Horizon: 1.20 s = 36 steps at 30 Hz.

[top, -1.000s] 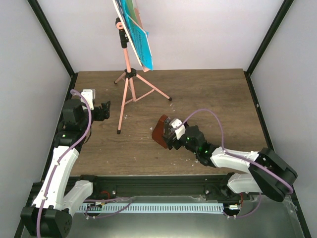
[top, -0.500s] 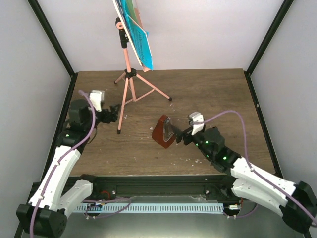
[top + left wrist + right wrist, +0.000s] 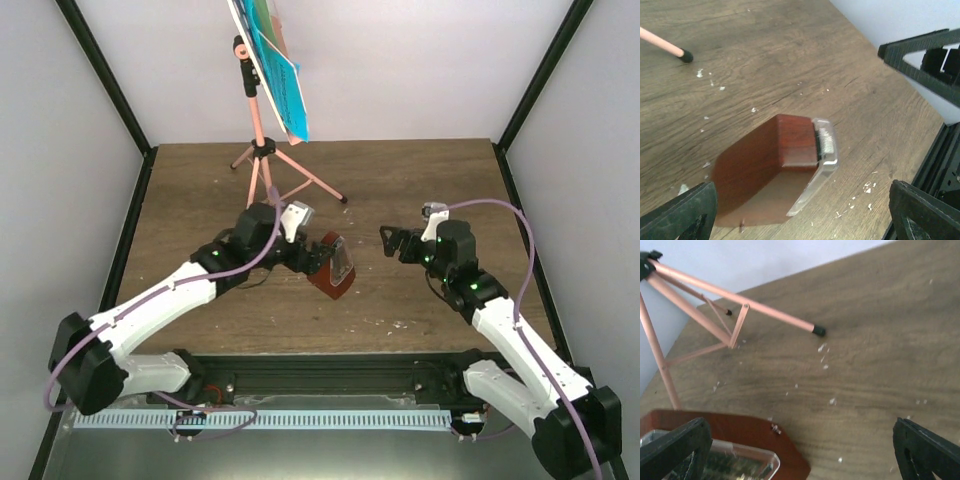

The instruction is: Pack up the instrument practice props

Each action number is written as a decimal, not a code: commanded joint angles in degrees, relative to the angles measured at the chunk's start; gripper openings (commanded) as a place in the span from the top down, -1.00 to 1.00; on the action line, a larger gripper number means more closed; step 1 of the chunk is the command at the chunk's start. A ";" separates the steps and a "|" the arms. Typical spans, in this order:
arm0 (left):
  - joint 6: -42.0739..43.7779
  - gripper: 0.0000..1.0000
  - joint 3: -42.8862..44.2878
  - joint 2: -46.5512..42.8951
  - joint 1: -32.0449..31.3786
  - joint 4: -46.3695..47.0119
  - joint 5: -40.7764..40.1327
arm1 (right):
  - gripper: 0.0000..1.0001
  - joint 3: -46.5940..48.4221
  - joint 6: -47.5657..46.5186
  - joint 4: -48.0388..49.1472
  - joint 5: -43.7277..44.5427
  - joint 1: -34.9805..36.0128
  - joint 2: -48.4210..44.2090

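The reddish-brown metronome (image 3: 324, 279) stands upright on the wooden table, its clear cover (image 3: 342, 262) facing right. My left gripper (image 3: 311, 254) is open right at its left side. In the left wrist view the metronome (image 3: 765, 170) lies between the wide-apart fingers (image 3: 685, 215), close to the left one, and nothing is gripped. My right gripper (image 3: 393, 243) is open and stands apart to the right; its wrist view shows the metronome (image 3: 747, 432) at lower left. The pink music stand (image 3: 262, 150) stands at the back with blue sheet-music pages (image 3: 284, 90) on its desk.
One stand leg's black foot (image 3: 240, 266) rests beneath my left arm; another (image 3: 819, 330) reaches toward the table's middle. White crumbs (image 3: 395, 324) are scattered on the wood. Black frame posts (image 3: 530, 90) and grey walls close in the table.
My right gripper left the metronome and drew back to the right. My left arm swung right from beside the stand leg to the metronome, its jaws opening wider.
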 commanded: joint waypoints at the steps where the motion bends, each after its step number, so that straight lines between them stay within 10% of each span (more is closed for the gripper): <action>1: 1.78 -0.90 5.04 5.02 -3.49 1.93 -5.58 | -1.00 -1.93 4.50 -1.91 -5.75 -0.81 -3.42; 8: 6.77 -0.87 8.81 12.41 -6.89 1.54 -10.63 | -1.00 -3.70 4.80 -3.73 -5.58 -0.84 -5.40; 21: 9.18 0.01 9.48 15.39 -9.97 -1.17 -18.54 | -1.00 -5.20 6.16 -1.38 -6.64 -0.93 -3.73; 36: -4.40 0.05 10.60 14.08 -12.71 -9.21 -34.50 | -1.00 -7.43 5.11 -1.16 -8.19 -0.91 -5.88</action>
